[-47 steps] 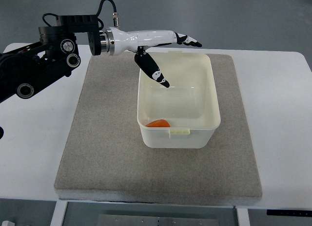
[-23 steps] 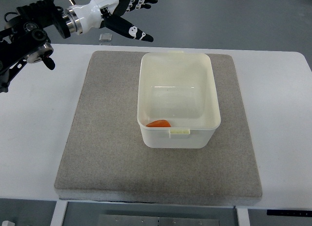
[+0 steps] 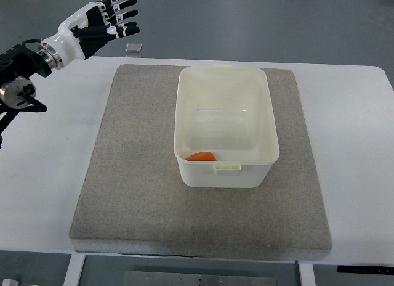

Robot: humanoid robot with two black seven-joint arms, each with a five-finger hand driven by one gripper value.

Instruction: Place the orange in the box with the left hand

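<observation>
The orange point(image 3: 200, 156) lies inside the cream plastic box point(image 3: 225, 81), against its near wall at the left corner; only its top shows over the rim. The box stands on a grey mat point(image 3: 135, 163). My left hand point(image 3: 109, 18) is at the top left of the view, well away from the box, beyond the table's far edge. Its fingers are spread and hold nothing. The right arm does not show.
The mat lies on a white table point(image 3: 357, 150). A small clear square object point(image 3: 132, 48) sits at the table's far edge, just below my left hand. Grey floor lies beyond the table.
My left hand has drawn back from over the box, up and to the left, out past the table's far edge. The orange and the box have stayed where they were.
</observation>
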